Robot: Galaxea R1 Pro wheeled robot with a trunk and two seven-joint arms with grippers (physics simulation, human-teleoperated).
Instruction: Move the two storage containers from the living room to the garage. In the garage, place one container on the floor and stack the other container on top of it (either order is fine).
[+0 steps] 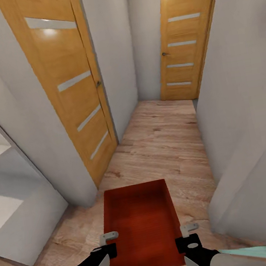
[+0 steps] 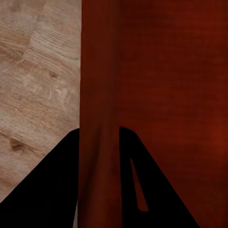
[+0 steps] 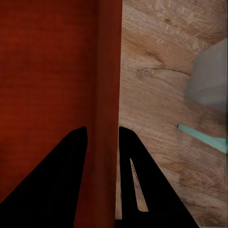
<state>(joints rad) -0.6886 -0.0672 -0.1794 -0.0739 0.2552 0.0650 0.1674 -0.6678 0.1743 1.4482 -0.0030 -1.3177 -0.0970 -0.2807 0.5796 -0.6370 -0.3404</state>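
head view: i'm in a narrow hallway with a wood-plank floor [image 1: 164,136] and pale grey walls. one storage container [image 1: 142,231], orange-red and open-topped, hangs level in front of me, carried between both arms above the planks. left gripper [image 1: 109,244] sits on its left long wall, right gripper [image 1: 188,235] on its right long wall, both near the end closest to me. a near wooden door [image 1: 65,79] with pale slats stands on my left, a far wooden door [image 1: 185,44] of the same kind stands open at the corridor's end. an opening to a pale room shows at far left. a thin teal strip [image 1: 265,250] lies low at my right.

left wrist view: the jaws straddle the container's left wall [image 2: 97,118], one dark finger outside and one inside, clenched on the thin plastic. smooth bin bottom on one side, planks on the other.

right wrist view: same picture mirrored. jaws clamped on the container's right wall [image 3: 108,95], a finger either side. planks, a grey wall corner [image 3: 209,80] and the teal strip beyond.

judgement: this is the carry leg, first bin in transit toward the garage; no dark grey floor in sight yet, so the task is early. i can't tell which door leads there. next move calls for driving on down the corridor, keeping the bin level and centred between the walls, grip unchanged. the walls are close on both sides, so a swing of the base could clip a bin corner.
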